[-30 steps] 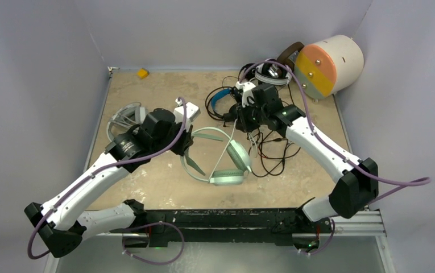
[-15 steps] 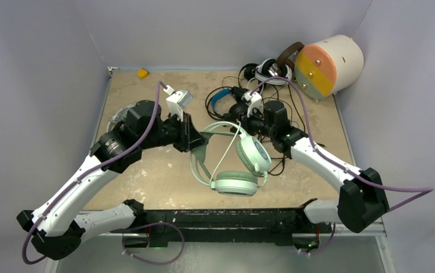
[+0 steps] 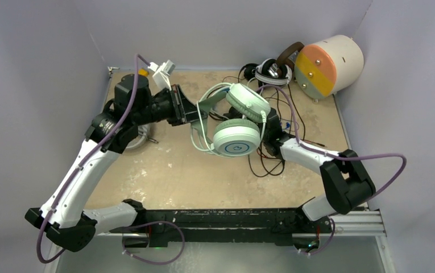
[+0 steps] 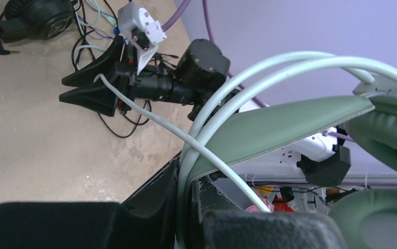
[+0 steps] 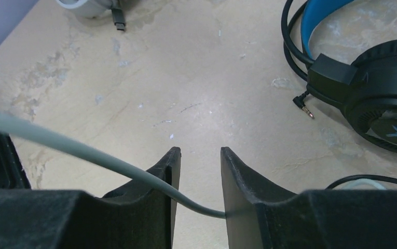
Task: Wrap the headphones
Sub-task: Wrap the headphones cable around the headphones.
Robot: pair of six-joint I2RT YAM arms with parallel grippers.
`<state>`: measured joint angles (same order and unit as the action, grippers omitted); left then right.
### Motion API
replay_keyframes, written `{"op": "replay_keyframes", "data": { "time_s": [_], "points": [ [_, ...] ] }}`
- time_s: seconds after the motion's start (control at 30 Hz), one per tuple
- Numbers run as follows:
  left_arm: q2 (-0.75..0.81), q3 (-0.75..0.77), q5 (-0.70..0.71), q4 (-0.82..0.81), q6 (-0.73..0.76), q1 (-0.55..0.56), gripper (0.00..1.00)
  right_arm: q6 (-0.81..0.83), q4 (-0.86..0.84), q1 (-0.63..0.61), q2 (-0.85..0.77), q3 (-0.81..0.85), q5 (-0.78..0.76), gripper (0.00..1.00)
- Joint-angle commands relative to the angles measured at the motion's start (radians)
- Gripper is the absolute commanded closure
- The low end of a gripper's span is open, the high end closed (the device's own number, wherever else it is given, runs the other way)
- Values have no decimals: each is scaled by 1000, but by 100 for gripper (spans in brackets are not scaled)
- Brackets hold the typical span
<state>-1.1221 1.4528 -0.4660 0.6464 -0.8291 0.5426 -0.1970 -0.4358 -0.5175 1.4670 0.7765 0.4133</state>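
1. The left gripper (image 3: 189, 112) is clamped on the padded headband of the mint-green headphones (image 3: 236, 136). In the left wrist view the band sits wedged between its two fingers (image 4: 186, 218).
2. The mint-green headphones hang in the air above the tabletop (image 3: 175, 176), over its middle and nearer the far edge. Both ear cups are off the surface, one above the other in the top view.
3. Their thin cable (image 4: 149, 111) runs from the headband across to the right gripper (image 5: 200, 155).
4. The right gripper's fingers stand a little apart. The cable crosses over one finger and meets the inner face of the other (the gap looks wider than the cable, so it is not squeezed at the part in view).
5. Black headphones with a blue headband (image 5: 383, 98) lie flat on the tabletop just beyond the right gripper, with a loose jack plug (image 5: 304, 108) beside them.
6. Black-and-white headphones (image 3: 272, 69) and a brown headband (image 3: 289, 50) sit at the far right corner, next to the cream cylinder (image 3: 328, 62).
7. White-grey headphones (image 3: 140, 140) lie near the left edge, partly under the left arm.
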Motion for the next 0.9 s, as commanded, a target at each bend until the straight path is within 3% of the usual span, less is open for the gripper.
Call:
{"op": "replay_keyframes", "data": {
  "time_s": [0.0, 0.07, 0.17, 0.23, 0.3, 0.43, 0.63, 0.87],
  "points": [
    [-28, 159, 72, 44, -106, -11, 100, 18, -89, 3, 24, 39, 16, 64],
    [-48, 201, 159, 101, -128, -20, 100, 0, -108, 1, 32, 28, 49, 66],
    [-91, 255, 226, 162, -143, -39, 100, -45, -137, 1, 32, -6, 95, 80],
    [-116, 291, 303, 203, -116, -44, 100, -65, -144, 1, 10, -32, 103, 82],
    [-123, 302, 391, 227, -44, -44, 100, -75, -142, 2, -23, -53, 68, 85],
    [-90, 219, 406, 190, 95, -44, 100, -102, 26, 4, -65, 8, -108, 100],
    [-39, 92, 391, 168, 180, -43, 100, -124, 265, 28, -36, 250, -340, 100],
    [-32, 45, 377, 197, 226, -43, 100, -202, 459, 187, 104, 447, -348, 100]
  ]
}}
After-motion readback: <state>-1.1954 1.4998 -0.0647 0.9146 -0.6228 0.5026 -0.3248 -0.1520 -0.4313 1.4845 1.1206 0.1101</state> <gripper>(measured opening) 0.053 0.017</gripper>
